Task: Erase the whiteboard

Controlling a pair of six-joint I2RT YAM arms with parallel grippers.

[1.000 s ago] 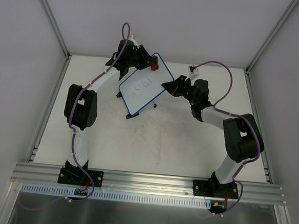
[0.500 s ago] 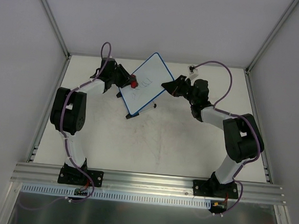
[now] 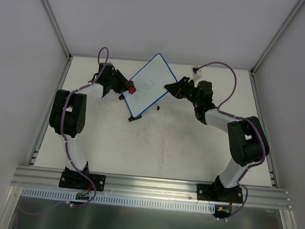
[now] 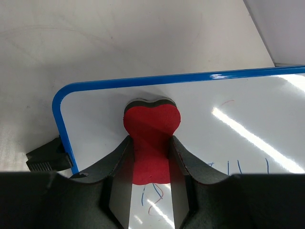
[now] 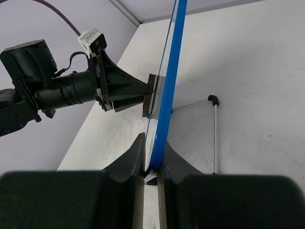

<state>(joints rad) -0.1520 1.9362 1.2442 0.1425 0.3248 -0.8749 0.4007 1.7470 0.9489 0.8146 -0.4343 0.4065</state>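
The whiteboard [image 3: 150, 88], white with a thin blue frame, stands tilted at the back middle of the table. My right gripper [image 3: 169, 87] is shut on its right edge; in the right wrist view the blue frame [image 5: 169, 81] runs up from between those jaws [image 5: 153, 163]. My left gripper [image 3: 127, 87] is shut on a red eraser [image 3: 132, 88], which presses flat against the board near its left corner. The left wrist view shows the eraser [image 4: 151, 133] on the white face [image 4: 233, 109], and faint blue and red scribbles [image 4: 155, 193] show between the fingers.
A black foot [image 4: 46, 158] sticks out under the board's corner, and a thin wire stand leg [image 5: 215, 133] rests on the table behind it. Grey walls and metal rails [image 3: 51, 102] enclose the table on three sides.
The left gripper has swept the eraser from the board's far top corner down across its face to the left corner. The right gripper and the board have stayed put.
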